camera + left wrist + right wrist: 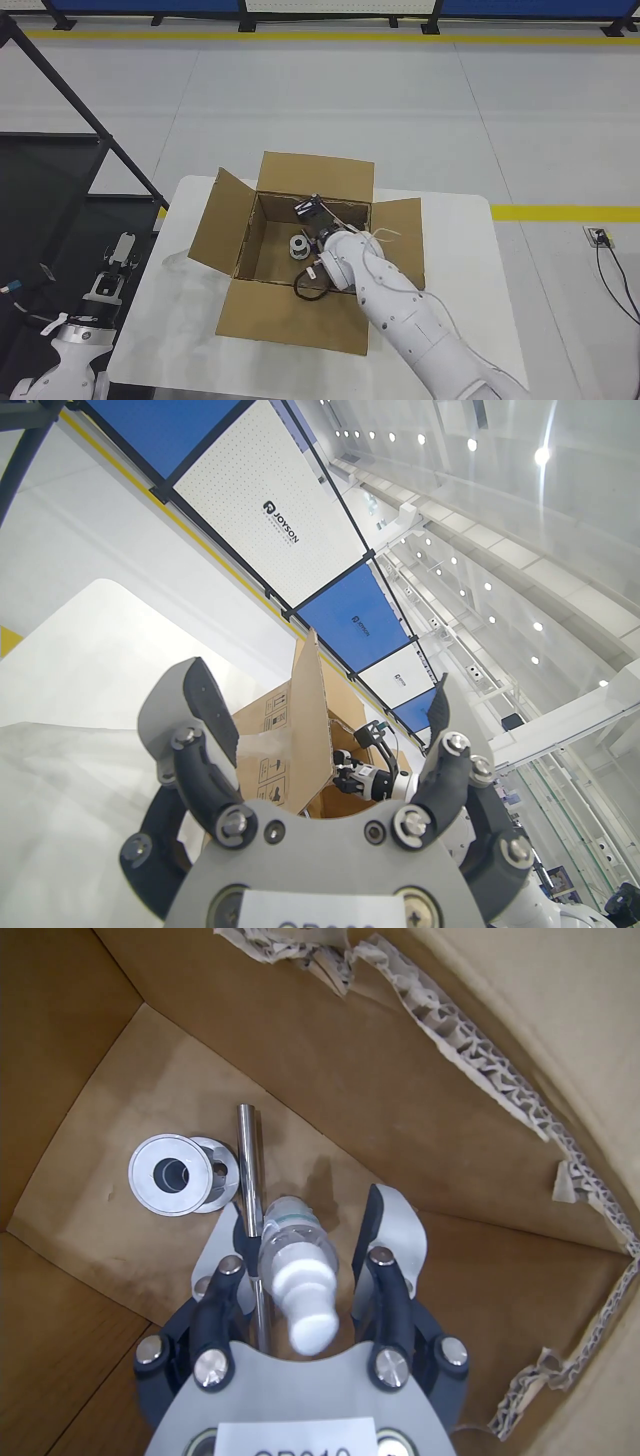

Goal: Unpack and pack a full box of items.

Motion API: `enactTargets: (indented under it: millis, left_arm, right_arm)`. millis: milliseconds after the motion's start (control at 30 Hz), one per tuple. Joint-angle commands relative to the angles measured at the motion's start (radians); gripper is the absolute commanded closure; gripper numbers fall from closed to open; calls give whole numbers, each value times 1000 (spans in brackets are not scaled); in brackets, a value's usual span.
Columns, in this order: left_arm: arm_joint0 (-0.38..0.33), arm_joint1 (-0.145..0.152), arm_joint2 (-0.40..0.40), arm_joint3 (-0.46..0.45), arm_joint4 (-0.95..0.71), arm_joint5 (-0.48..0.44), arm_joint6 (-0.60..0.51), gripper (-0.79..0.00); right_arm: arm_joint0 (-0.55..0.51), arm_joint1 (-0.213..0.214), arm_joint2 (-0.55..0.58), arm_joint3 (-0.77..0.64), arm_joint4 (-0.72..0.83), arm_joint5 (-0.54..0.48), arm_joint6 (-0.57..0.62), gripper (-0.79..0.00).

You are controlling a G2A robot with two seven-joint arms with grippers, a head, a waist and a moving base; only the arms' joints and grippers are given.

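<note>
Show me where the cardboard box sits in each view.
Top view: cardboard box at the centre of the table, flaps open.
Left wrist view: beyond the open left hand, seen from outside.
Right wrist view: its brown inside walls and floor.
Shared landmark: the right hand inside it.

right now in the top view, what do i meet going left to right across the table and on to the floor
left gripper → box's left flap → metal spool inside the box → box's right flap → floor socket
</note>
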Motion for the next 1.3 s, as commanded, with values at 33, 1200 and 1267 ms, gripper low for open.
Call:
enactTargets:
  millis: [33,1200,1267]
  left_arm:
    - [0,0,0,0,0,0,0,-785]
    - [-113,-6,250,-8,303,9,-59,-785]
    - [-113,-7,267,-17,311,7,-64,-785]
  right_arm:
    - [-6,0,6,-15,-15,10,3,-668]
    - [-707,123,543,-1084,147,-41,-308,-785]
    - [-732,131,627,-1085,237,-65,-262,-785]
